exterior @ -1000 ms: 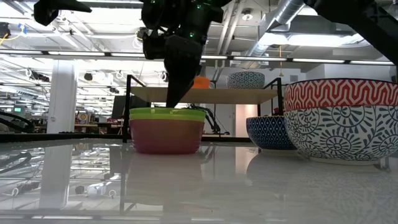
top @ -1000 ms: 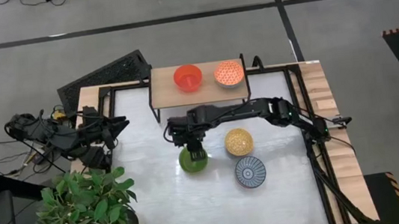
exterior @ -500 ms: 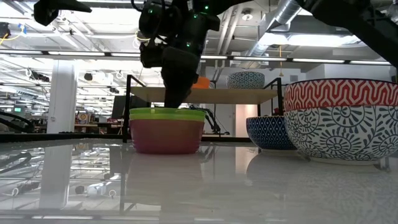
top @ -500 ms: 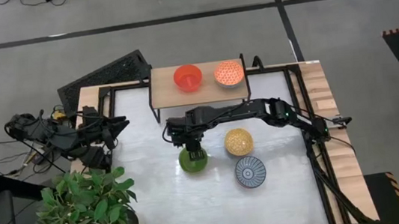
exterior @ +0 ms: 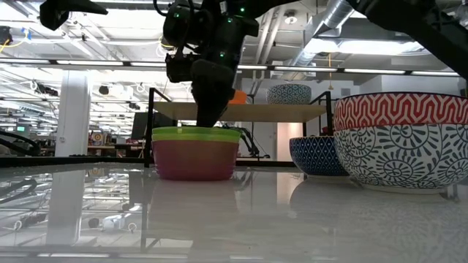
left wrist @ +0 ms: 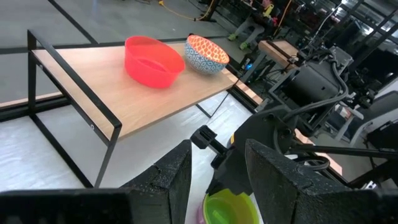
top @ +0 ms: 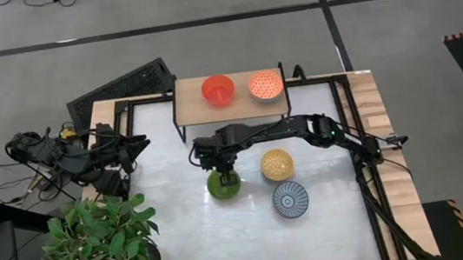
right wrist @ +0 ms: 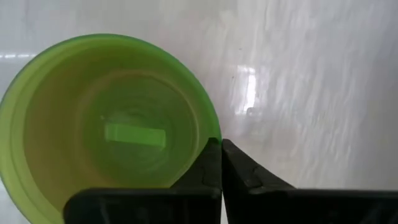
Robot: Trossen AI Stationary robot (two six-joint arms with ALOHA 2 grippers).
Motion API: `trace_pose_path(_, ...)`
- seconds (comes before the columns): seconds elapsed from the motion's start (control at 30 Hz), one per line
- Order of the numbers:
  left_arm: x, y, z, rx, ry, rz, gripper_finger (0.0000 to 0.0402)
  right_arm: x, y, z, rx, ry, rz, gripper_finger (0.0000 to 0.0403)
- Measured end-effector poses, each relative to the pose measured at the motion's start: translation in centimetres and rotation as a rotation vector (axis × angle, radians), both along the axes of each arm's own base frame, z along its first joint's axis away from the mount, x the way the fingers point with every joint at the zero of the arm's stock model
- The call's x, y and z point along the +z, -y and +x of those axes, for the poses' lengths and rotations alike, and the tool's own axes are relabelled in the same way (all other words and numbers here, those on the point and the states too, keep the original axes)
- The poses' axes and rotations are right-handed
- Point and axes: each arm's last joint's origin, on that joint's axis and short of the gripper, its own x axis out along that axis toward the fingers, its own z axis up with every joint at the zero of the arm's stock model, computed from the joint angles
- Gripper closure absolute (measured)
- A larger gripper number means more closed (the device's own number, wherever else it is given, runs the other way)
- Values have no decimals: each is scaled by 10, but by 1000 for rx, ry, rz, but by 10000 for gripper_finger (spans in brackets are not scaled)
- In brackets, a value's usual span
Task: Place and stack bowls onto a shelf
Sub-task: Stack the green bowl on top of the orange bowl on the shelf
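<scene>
Plant fills your left corner, near the parked left tool, fingers spread. On the shelf sit red bowl and orange-patterned bowl. Your right tool pinches the green bowl rim on the tabletop.

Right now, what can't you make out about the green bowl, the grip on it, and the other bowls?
- Green bowl: right wrist view, near rim hidden behind the shut right gripper.
- High view: the right arm covers part of it, and the magenta bowl under it is hidden.
- Low view: patterned bowl is cut off by the right edge.
- Left wrist view: the left gripper and the other arm mask the bowl.
</scene>
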Motion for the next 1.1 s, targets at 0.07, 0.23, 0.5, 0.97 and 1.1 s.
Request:
trace_pose_path(0.07, 0, 0, 0, 0, 0, 0, 266, 0, 1, -1, -3, -13, 2, 383)
trace_pose_path(0.23, 0, 0, 0, 0, 0, 0, 266, 0, 1, -2, -5, -23, 3, 386)
trace_pose_path(0.5, 0, 0, 0, 0, 0, 0, 266, 22, -1, -5, -23, -29, 49, 386)
trace_pose_path(0.97, -2, 0, -1, 0, -17, 8, 266, 40, 7, -1, -53, 42, 264, 386)
trace_pose_path(1.1, -2, 0, -1, 0, -18, 9, 266, 40, 6, -4, -65, 11, 271, 386)
